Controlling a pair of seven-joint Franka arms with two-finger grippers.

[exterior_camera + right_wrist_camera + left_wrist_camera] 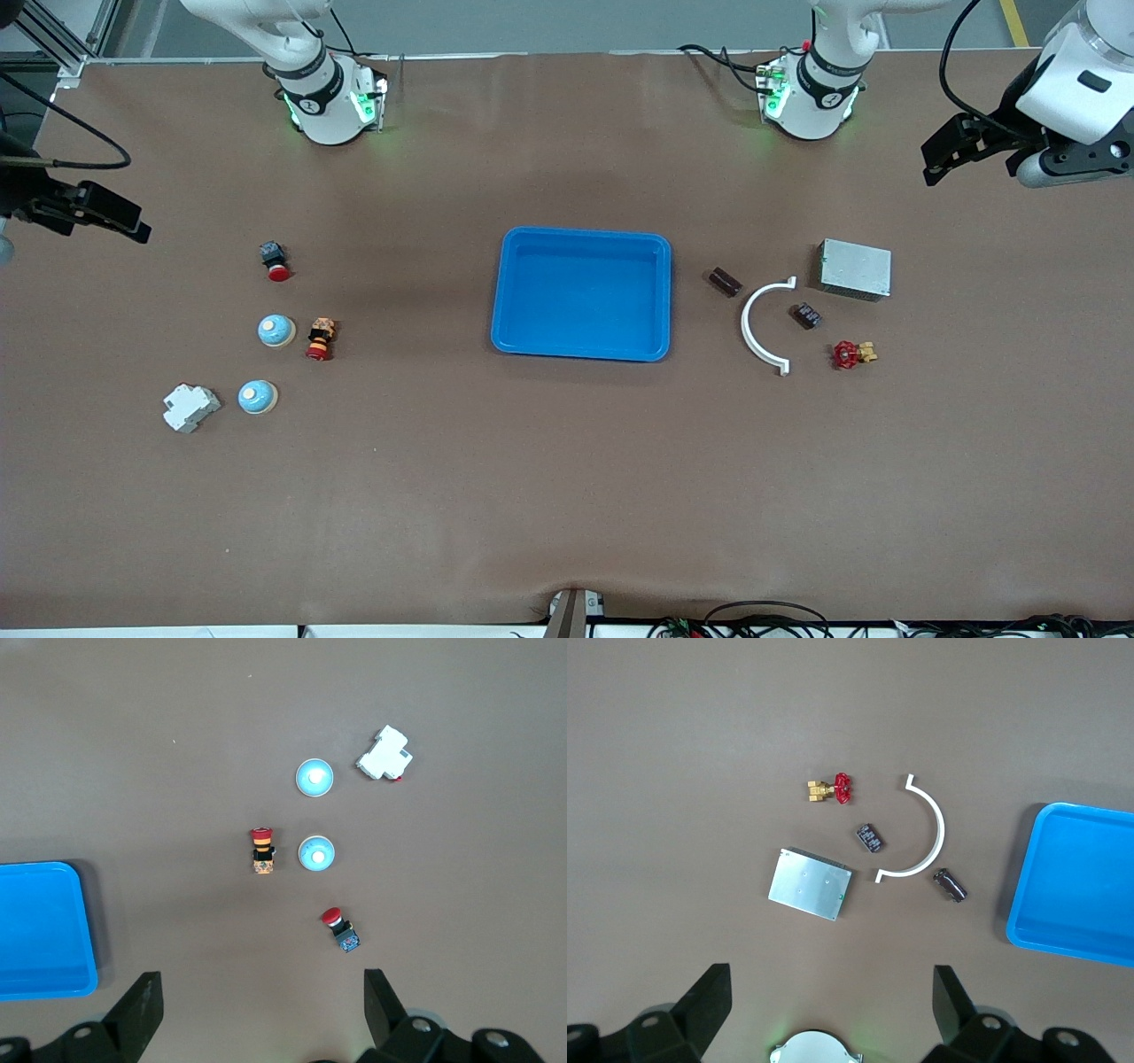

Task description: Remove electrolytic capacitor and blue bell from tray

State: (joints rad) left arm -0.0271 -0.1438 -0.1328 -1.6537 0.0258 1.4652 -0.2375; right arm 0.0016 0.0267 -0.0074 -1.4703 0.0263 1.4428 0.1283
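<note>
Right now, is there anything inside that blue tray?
Nothing: the blue tray shows only its bare floor in the front view. Each wrist view catches just part of it, also bare. Nothing covers it.

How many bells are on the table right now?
2, both toward the right arm's end: one bell beside the orange-bodied red button, the other bell nearer the front camera, beside the white block. None looks hidden.

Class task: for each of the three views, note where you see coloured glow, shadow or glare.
Front view: green light glows at both arm bases, and the blue tray casts a soft shadow. Left wrist view: a faint green glow on the table at the bottom edge. Right wrist view: even light, no glare.
</note>
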